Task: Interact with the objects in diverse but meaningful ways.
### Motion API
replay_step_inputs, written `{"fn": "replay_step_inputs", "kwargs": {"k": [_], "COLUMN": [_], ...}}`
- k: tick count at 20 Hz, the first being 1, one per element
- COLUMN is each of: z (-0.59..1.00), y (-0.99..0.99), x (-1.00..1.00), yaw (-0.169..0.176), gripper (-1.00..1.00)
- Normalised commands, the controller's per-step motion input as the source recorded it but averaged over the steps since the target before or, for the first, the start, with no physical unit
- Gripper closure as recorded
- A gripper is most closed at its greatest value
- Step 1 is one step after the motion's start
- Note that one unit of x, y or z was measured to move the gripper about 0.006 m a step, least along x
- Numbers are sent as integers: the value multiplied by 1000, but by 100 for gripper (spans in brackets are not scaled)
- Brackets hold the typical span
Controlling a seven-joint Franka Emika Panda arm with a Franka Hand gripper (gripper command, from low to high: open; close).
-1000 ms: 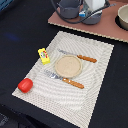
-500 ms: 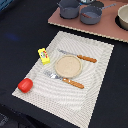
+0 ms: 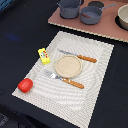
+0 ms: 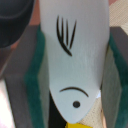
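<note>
Striped placemat [image 3: 70, 75] at centre, set with round plate [image 3: 68, 66], fork [image 3: 64, 79] and knife [image 3: 77, 56]. Two grey pots [image 3: 80, 10] on far board. Yellow block [image 3: 44, 55] and red tomato [image 3: 25, 85] on mat's left edge in exterior view. Arm out of frame there; gripper [image 4: 75, 65] in wrist view appears clamped on a flat white fish-shaped piece. Likely mid-carry; next calls for choosing a spot to set it down.

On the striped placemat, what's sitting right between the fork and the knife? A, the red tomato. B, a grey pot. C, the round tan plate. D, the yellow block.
C: the round tan plate lies on the placemat with the knife on one side and the fork on the other; the tomato and yellow block sit toward the exterior view's left, and the pots are off the mat.
</note>
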Motion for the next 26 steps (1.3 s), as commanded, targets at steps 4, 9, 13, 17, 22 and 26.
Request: {"fn": "replay_step_inputs", "kwargs": {"k": [4, 9, 13, 17, 22, 26], "z": [-166, -143, -122, -79, -129, -181], "y": [24, 11, 0, 18, 0, -11], "x": [-416, -519, -496, -298, -105, -64], "yaw": [48, 54, 53, 39, 29, 14], "gripper": [100, 100, 100, 100, 100, 100]}}
